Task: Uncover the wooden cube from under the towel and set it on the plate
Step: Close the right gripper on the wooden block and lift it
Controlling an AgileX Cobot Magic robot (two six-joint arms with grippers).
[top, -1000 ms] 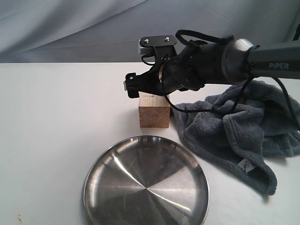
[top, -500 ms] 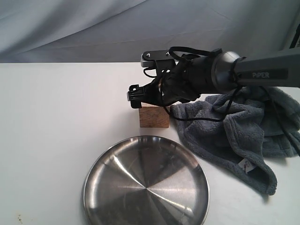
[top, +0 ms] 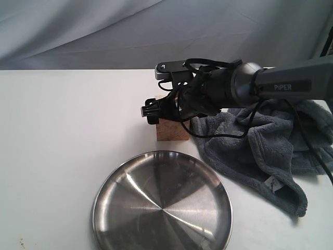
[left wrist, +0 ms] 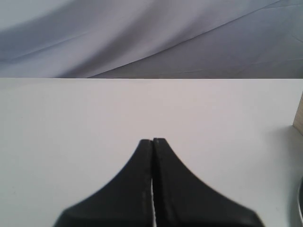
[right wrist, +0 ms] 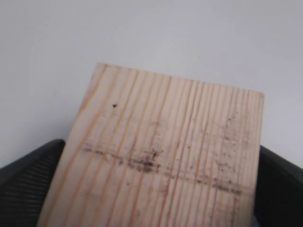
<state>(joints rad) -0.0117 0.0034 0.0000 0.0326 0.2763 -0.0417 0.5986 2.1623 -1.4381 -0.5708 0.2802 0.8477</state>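
The wooden cube [top: 172,131] stands partly hidden on the white table, just behind the steel plate [top: 162,203], which holds nothing. The grey towel [top: 260,151] lies crumpled to the cube's right, its white tag facing front. My right gripper [top: 165,112] has come down over the cube's top and hides it. In the right wrist view the grained face with its dark line, the cube [right wrist: 161,156], fills the gap, with a black finger [right wrist: 28,179] close at each side; the gripper is open. My left gripper [left wrist: 152,141] is shut on nothing over bare table.
White table [top: 62,135] stretches to the left of the cube and plate. A grey-blue cloth backdrop [top: 104,31] hangs behind the table's far edge. The right arm's cables [top: 244,117] trail above the towel.
My right gripper has dropped lower, from just above the cube to around its upper part. Cube, towel and plate have not moved.
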